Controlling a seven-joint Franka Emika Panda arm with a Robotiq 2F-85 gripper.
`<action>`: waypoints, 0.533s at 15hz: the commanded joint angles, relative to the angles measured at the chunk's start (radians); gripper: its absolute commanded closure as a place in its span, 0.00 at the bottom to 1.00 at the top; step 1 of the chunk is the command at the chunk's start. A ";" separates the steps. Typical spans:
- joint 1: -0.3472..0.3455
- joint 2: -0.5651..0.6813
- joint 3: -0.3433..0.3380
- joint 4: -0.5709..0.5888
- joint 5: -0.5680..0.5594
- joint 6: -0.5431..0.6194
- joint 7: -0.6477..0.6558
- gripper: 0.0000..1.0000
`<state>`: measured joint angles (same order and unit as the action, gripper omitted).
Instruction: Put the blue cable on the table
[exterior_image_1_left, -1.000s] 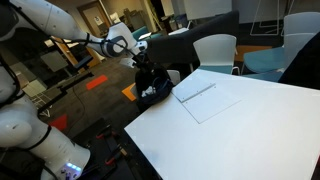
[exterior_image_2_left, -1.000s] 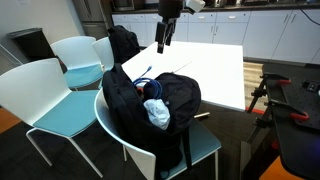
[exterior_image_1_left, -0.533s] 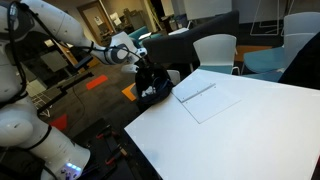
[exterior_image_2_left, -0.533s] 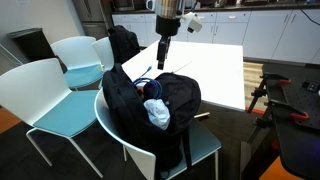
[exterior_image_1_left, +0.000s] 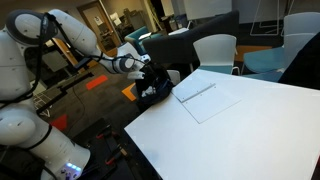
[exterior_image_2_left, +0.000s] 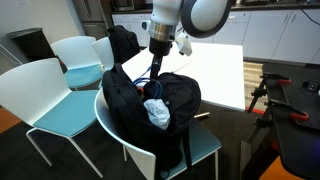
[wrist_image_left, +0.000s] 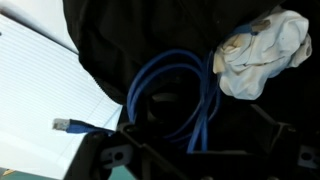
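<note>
The blue cable (wrist_image_left: 172, 92) lies in loose loops on top of a black bag (exterior_image_2_left: 185, 108), which stands on a chair beside the white table (exterior_image_2_left: 210, 62). In the wrist view its plug end (wrist_image_left: 66, 125) reaches out over the table edge. My gripper (wrist_image_left: 195, 160) is open and empty, with its dark fingers spread to either side of the loops, just above them. In both exterior views the gripper (exterior_image_2_left: 153, 80) (exterior_image_1_left: 150, 74) hangs low over the bag, at the cable (exterior_image_2_left: 146, 87). The table (exterior_image_1_left: 235, 130) also shows with a sharp corner.
A crumpled white cloth (wrist_image_left: 260, 52) lies on the bag right beside the cable, also seen in an exterior view (exterior_image_2_left: 157, 112). A pale rectangular sheet (exterior_image_1_left: 206, 98) lies on the table. Teal-seated chairs (exterior_image_2_left: 45, 105) stand around, and a second dark bag (exterior_image_2_left: 123, 43) sits farther back.
The arm has come down and toward the bag over the last second. The gripper went from well above the table edge to just over the cable. The cable has not moved.
</note>
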<state>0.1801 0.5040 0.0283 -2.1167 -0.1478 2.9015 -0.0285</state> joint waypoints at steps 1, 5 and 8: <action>0.034 0.059 -0.032 0.072 -0.014 0.015 0.039 0.00; 0.045 0.106 -0.042 0.129 -0.005 -0.002 0.055 0.25; 0.044 0.130 -0.042 0.152 0.001 -0.005 0.065 0.42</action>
<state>0.2075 0.6072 0.0020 -2.0030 -0.1476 2.9028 0.0071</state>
